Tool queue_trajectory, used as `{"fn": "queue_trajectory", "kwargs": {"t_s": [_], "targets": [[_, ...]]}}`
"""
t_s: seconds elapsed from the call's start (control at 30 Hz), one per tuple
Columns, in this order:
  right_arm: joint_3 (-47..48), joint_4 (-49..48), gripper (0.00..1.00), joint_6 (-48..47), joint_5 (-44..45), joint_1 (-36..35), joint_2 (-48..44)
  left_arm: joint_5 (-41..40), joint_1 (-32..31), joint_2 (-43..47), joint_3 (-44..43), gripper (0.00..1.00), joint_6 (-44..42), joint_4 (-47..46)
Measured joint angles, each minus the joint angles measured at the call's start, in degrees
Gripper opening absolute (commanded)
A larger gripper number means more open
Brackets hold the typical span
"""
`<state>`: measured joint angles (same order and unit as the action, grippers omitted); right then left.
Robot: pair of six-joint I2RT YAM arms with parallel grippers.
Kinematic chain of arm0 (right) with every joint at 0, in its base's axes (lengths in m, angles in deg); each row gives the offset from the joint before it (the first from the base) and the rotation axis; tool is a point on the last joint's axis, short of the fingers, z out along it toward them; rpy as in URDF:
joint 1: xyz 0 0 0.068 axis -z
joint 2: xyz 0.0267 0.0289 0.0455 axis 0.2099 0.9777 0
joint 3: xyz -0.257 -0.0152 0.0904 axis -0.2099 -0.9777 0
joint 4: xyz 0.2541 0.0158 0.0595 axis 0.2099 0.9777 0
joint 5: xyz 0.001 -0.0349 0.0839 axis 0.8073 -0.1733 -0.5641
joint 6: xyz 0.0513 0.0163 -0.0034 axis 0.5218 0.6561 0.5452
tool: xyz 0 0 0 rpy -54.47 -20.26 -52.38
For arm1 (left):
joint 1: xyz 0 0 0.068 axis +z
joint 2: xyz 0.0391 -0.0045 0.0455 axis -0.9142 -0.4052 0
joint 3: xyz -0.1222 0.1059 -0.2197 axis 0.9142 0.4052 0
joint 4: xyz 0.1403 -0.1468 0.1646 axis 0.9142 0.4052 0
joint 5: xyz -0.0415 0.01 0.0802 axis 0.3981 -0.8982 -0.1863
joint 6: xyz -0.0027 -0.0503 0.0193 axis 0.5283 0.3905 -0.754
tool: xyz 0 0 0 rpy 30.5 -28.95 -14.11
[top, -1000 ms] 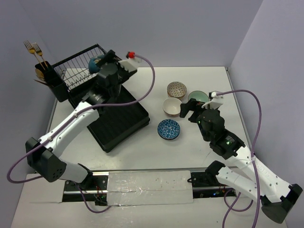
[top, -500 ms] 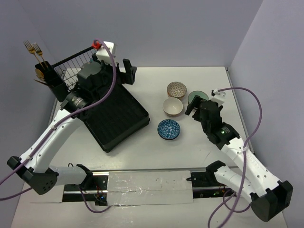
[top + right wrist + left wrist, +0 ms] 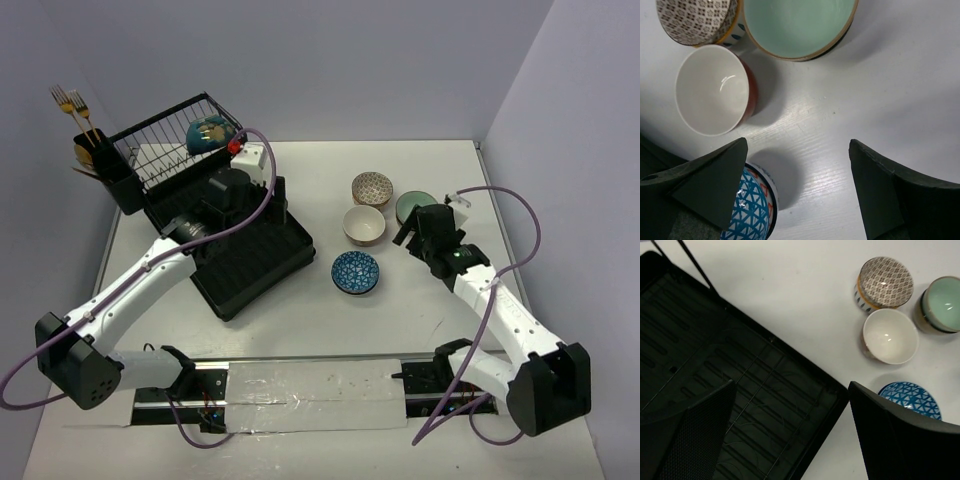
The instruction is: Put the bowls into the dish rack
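A teal and gold bowl (image 3: 212,133) rests in the wire basket (image 3: 160,160) of the black dish rack, above its ribbed tray (image 3: 250,262). On the table stand a brown-patterned bowl (image 3: 372,187), a mint green bowl (image 3: 415,206), a cream bowl (image 3: 363,225) and a blue-patterned bowl (image 3: 355,273). My left gripper (image 3: 280,205) is open and empty over the tray's right part (image 3: 765,405). My right gripper (image 3: 408,234) is open and empty just above the table, between the mint bowl (image 3: 797,25), the cream bowl (image 3: 712,90) and the blue bowl (image 3: 747,210).
A black utensil cup (image 3: 97,160) with gold forks (image 3: 70,103) hangs at the rack's left end. The left wrist view shows the four table bowls to the right of the tray, with the blue bowl (image 3: 910,397) behind the right finger (image 3: 900,440). Walls close the back and the right.
My left gripper has left the teal bowl in the wire basket and swung right and down over the tray. My right gripper has come down, staying by the mint bowl.
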<state>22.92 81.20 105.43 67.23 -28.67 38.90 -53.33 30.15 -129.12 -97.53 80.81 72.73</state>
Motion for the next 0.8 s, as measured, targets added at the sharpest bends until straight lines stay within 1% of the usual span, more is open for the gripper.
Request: {"fn": "queue_trajectory", "kwargs": {"t_s": [0.1,0.23,0.33,0.47,0.53,0.63,0.8], "targets": [[-0.6,-0.2,0.88,0.9,-0.3,0.1,1.6,-1.0,0.0,0.1,1.9,0.99,0.0,0.0],[-0.8,-0.8,0.86,2.4,-0.2,1.0,4.0,-1.7,0.0,0.1,2.4,0.99,0.0,-0.1],[0.5,-1.0,0.85,3.7,0.3,3.6,7.3,-1.9,0.0,0.2,2.4,0.99,0.0,-0.2],[4.5,-1.4,0.84,5.2,1.6,8.3,12.4,-2.4,0.0,0.2,2.4,0.99,0.0,-0.2],[6.5,-1.9,0.82,5.9,1.8,10.6,14.5,-2.8,0.0,0.2,2.4,0.99,0.0,-0.2],[9.4,-2.9,0.76,7.0,2.2,13.1,17.5,-3.1,0.0,0.2,2.4,0.99,0.0,-0.2],[13.9,-4.3,0.69,8.3,2.8,14.2,24.0,-3.8,0.0,0.2,2.4,0.99,0.0,-0.1]]}}
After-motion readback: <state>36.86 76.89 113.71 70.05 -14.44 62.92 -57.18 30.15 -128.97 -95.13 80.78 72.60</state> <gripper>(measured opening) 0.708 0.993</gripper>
